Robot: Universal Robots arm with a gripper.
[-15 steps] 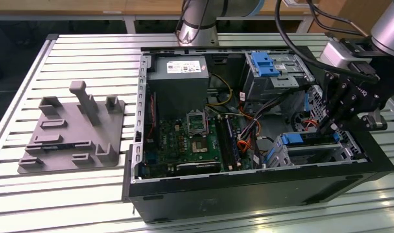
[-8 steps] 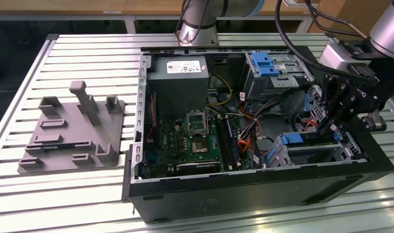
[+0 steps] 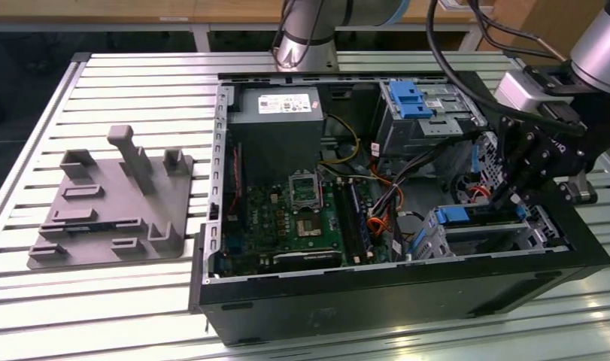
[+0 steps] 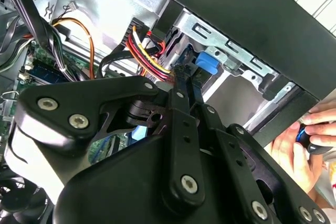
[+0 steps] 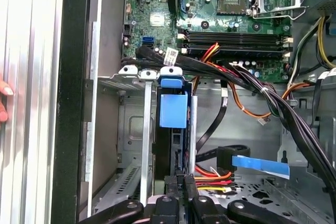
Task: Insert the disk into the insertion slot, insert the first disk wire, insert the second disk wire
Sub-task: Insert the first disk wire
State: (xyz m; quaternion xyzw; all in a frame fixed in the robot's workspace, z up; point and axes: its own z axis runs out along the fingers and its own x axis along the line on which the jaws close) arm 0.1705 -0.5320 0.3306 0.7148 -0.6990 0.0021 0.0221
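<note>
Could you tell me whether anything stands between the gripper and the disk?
Nothing visible does. In the first wrist view the gripper sits at the disk, which lies in the insertion slot; red-yellow wires run beside, not between.

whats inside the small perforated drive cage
The disk in its blue carrier sits in the insertion slot, tab end showing. The rest of it is covered by the slot's walls and the pincer.

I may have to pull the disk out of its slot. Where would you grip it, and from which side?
Probably the blue end tab, from the motherboard side: the disk sits inside the insertion slot, whose metal walls cover its flanks, leaving that tab end free.
</note>
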